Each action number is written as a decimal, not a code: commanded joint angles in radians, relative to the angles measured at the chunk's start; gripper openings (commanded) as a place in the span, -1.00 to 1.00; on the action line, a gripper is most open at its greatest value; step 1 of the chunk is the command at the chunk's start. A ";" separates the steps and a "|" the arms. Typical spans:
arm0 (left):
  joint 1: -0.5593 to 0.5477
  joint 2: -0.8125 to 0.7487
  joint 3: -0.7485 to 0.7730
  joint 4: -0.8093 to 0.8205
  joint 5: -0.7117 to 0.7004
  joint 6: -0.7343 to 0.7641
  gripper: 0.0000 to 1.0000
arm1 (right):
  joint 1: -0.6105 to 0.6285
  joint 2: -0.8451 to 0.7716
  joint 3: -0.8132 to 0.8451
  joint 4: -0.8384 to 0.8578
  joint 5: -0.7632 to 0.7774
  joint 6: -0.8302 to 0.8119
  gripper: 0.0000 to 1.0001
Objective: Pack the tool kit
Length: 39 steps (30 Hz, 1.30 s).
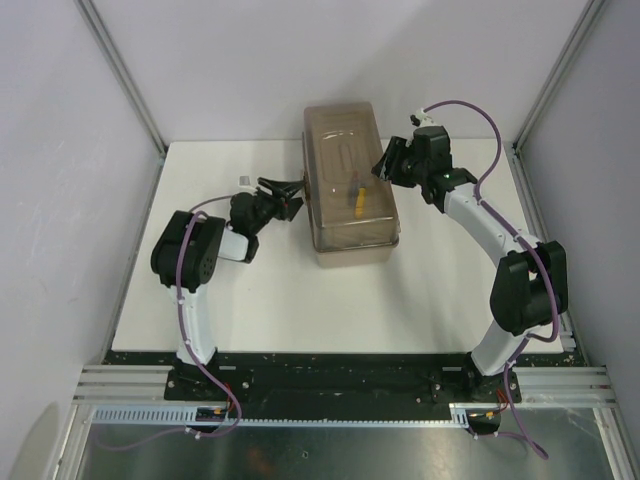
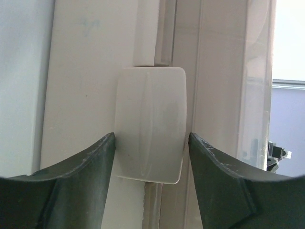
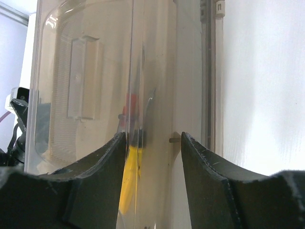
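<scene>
The beige toolbox (image 1: 350, 190) stands mid-table with its translucent brownish lid (image 1: 342, 140) shut. A yellow-handled tool (image 1: 358, 201) shows through the lid. My left gripper (image 1: 291, 193) is open at the box's left side. In the left wrist view its jaws (image 2: 151, 143) flank a cream latch (image 2: 150, 119), with a small gap on the right side. My right gripper (image 1: 384, 164) is open at the box's right side. In the right wrist view its jaws (image 3: 153, 140) straddle the lid's side wall (image 3: 157, 71), and the yellow tool (image 3: 128, 179) shows behind it.
The white table (image 1: 300, 310) ends at grey enclosure walls with aluminium posts (image 1: 120, 70) on the left and right. A metal rail (image 1: 330, 385) runs along the near edge by the arm bases. Purple cables hang off both arms.
</scene>
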 commanded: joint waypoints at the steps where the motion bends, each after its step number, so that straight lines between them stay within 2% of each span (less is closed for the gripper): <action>1: -0.039 -0.007 -0.004 0.095 0.047 0.038 0.38 | 0.053 0.051 -0.025 -0.018 -0.072 0.021 0.05; 4: -0.041 -0.010 0.012 0.096 0.054 0.083 0.48 | 0.053 0.053 -0.025 -0.018 -0.071 0.019 0.05; 8: -0.041 -0.013 0.042 0.095 0.066 0.122 0.52 | 0.053 0.052 -0.025 -0.015 -0.071 0.016 0.05; 24: -0.037 -0.137 -0.008 0.096 0.053 0.223 0.30 | 0.047 0.055 -0.025 -0.025 -0.067 0.001 0.05; 31: -0.036 -0.166 -0.018 0.089 0.049 0.248 0.33 | 0.045 0.057 -0.025 -0.035 -0.064 -0.003 0.06; 39: -0.039 -0.230 0.005 -0.074 0.046 0.357 0.38 | 0.043 0.066 -0.025 -0.038 -0.061 -0.004 0.06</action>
